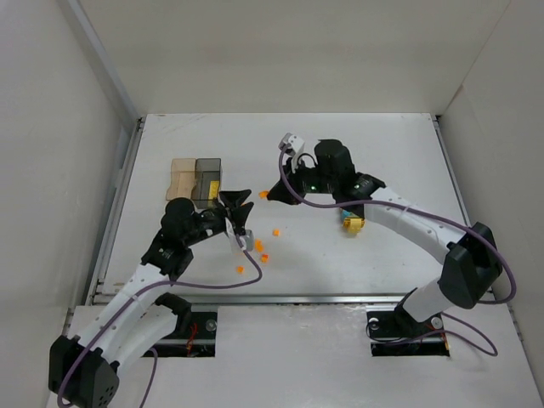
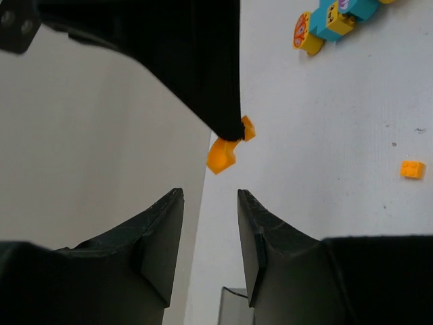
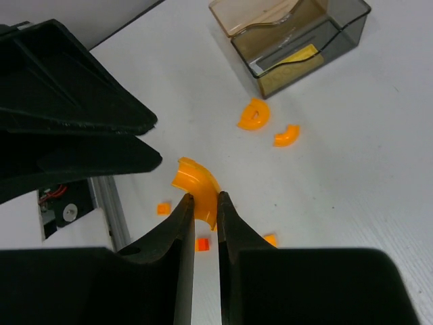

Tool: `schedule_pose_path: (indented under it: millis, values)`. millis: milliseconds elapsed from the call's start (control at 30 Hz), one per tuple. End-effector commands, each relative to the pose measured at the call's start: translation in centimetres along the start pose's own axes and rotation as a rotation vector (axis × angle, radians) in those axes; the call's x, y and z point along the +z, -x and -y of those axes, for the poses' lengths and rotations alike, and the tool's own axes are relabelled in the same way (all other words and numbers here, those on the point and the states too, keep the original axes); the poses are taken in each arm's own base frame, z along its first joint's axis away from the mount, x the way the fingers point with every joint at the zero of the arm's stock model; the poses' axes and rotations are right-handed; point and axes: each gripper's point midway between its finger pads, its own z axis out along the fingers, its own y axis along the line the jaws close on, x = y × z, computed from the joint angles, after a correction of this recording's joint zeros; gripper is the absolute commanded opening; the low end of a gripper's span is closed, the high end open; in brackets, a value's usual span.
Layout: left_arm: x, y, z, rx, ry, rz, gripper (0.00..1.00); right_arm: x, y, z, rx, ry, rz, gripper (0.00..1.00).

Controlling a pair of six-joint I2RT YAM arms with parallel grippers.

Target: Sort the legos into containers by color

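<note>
My right gripper [image 3: 203, 196] is shut on an orange curved lego [image 3: 193, 177] and holds it above the table; the top view shows this gripper [image 1: 267, 195] just right of my left gripper [image 1: 237, 204]. My left gripper [image 2: 210, 195] is open and empty, pointing at that held piece [image 2: 222, 154]. The joined containers stand at the back left: a tan box [image 1: 183, 178] and a dark grey box [image 1: 208, 175], which holds a pale yellow plate [image 3: 298, 57]. Several small orange legos [image 1: 257, 245] lie in front of the grippers. Two more curved pieces [image 3: 254, 115] lie near the boxes.
A cluster of cyan, yellow and orange bricks [image 1: 353, 223] lies under the right arm and also shows in the left wrist view [image 2: 331, 19]. A metal rail [image 1: 280, 299] runs along the table's near edge. White walls enclose the table on three sides.
</note>
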Motion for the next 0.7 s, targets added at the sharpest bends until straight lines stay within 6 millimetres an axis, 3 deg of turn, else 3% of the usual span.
schedule_pose_path:
  millis: [0,167,367,667]
  values:
    - [0.6,3.1,-0.1,0.217,-0.027,0.155,0.34,-0.2,1.9,-2.7,-0.037,0.057,0.056,0.00]
    - [1.1,4.0,0.4,0.229,-0.068,0.176,0.34,0.8,0.9,-3.8,-0.037,0.086,0.029,0.00]
    - [1.5,4.3,1.2,0.275,-0.095,0.146,0.22,0.9,0.8,-4.2,-0.031,0.095,0.026,0.00]
    - [1.0,2.7,1.2,0.252,-0.083,0.027,0.23,0.3,-0.1,-4.6,-0.030,0.091,0.017,0.00]
